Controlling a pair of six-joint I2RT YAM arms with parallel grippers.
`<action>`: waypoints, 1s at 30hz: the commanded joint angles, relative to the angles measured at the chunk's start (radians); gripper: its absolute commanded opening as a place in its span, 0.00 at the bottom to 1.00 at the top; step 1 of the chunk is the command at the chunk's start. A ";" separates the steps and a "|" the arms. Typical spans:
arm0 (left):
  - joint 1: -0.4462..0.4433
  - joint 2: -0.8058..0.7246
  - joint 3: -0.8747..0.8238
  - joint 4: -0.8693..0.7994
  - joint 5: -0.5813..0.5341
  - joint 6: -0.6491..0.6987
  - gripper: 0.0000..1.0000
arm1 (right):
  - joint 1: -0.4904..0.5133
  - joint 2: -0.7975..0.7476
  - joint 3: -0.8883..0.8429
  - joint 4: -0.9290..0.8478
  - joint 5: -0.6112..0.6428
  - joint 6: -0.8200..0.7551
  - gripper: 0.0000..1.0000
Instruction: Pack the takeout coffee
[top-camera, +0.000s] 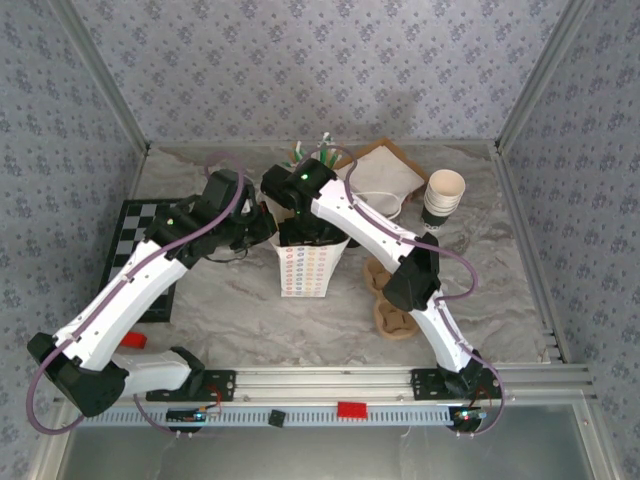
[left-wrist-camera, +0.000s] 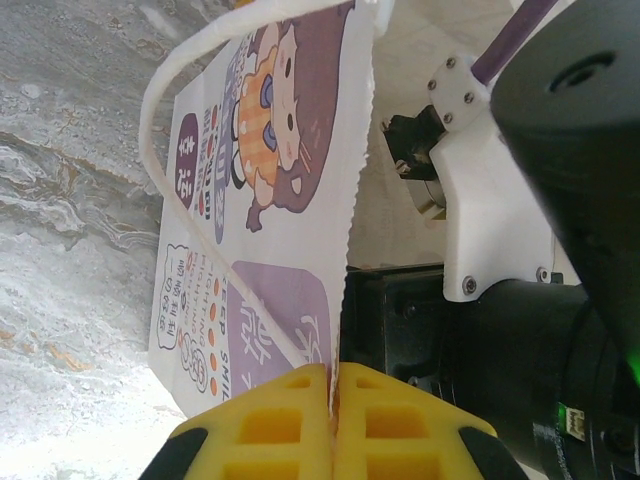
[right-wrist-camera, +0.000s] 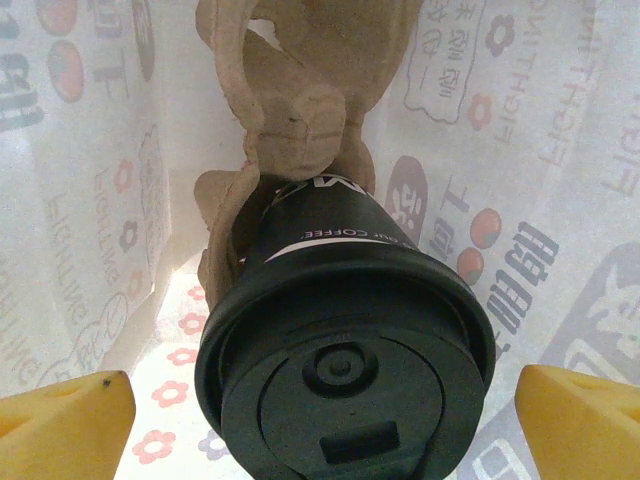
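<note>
A white printed paper bag (top-camera: 305, 268) stands upright mid-table. My left gripper (left-wrist-camera: 333, 385) is shut on the bag's serrated top edge (left-wrist-camera: 350, 200), holding the mouth apart; the white handle (left-wrist-camera: 160, 90) loops to the left. My right gripper (right-wrist-camera: 330, 420) reaches down inside the bag and is open, its yellow fingertips (right-wrist-camera: 70, 420) standing clear on either side of a black takeout coffee cup (right-wrist-camera: 340, 340). The cup with its black lid sits in a brown pulp cup carrier (right-wrist-camera: 290, 100) at the bag's bottom. From above, the right wrist (top-camera: 305, 185) covers the bag's mouth.
A stack of paper cups (top-camera: 443, 197) stands back right, beside a flat brown paper piece (top-camera: 385, 170). Spare pulp carriers (top-camera: 392, 300) lie right of the bag. A checkerboard (top-camera: 140, 250) and a red block (top-camera: 133, 340) lie left.
</note>
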 joint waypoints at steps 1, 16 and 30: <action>-0.011 0.046 -0.033 -0.090 -0.003 0.006 0.00 | 0.009 -0.059 0.034 0.014 -0.045 0.012 1.00; -0.016 0.049 -0.034 -0.089 -0.020 0.002 0.00 | 0.017 -0.080 0.025 0.013 -0.038 0.025 1.00; -0.020 0.054 -0.039 -0.076 -0.022 -0.004 0.00 | 0.028 -0.085 0.025 -0.005 -0.003 0.033 1.00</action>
